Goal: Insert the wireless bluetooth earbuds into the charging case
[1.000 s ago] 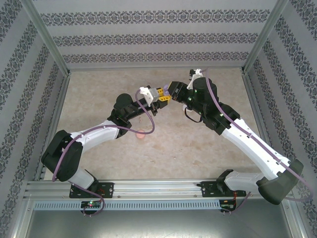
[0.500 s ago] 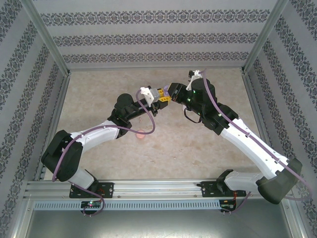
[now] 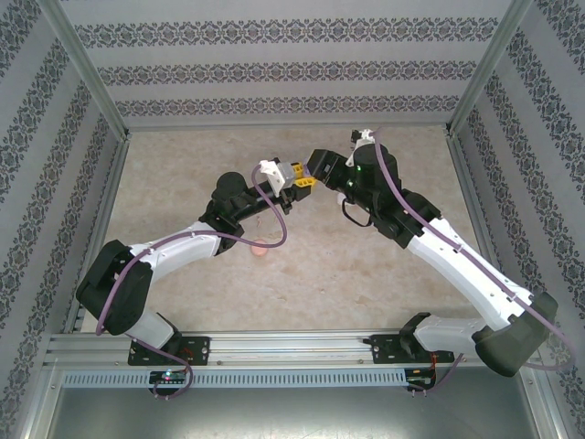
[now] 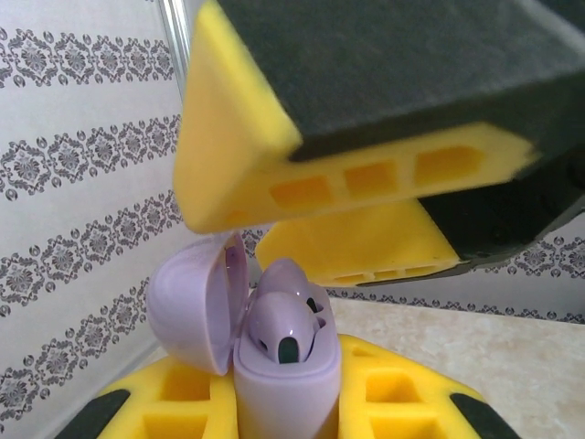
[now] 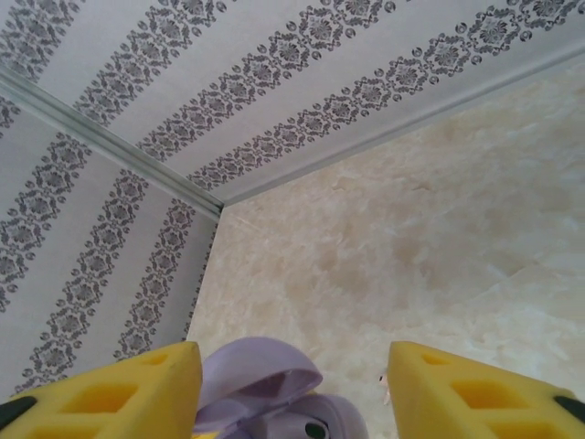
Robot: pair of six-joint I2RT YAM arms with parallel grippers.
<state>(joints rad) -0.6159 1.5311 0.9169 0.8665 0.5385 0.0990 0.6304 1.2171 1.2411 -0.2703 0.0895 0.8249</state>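
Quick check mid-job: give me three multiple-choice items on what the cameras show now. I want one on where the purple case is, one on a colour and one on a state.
1. Where is the charging case?
A. lying loose, gripped by nothing
B. clamped upright between the left gripper's fingers
C. pinned flat beneath those fingers

2. What colour is the earbud seated in it?
A. white
B. black
C. purple

3. How is the case's lid?
A. open
B. shut
C. snapped off and gone

Answers:
1 B: the left wrist view shows the case standing between the two yellow fingers.
2 C: the bud in the socket is the same pale purple as the case.
3 A: the lid is swung back to one side, still joined to the case, and the bud is exposed.
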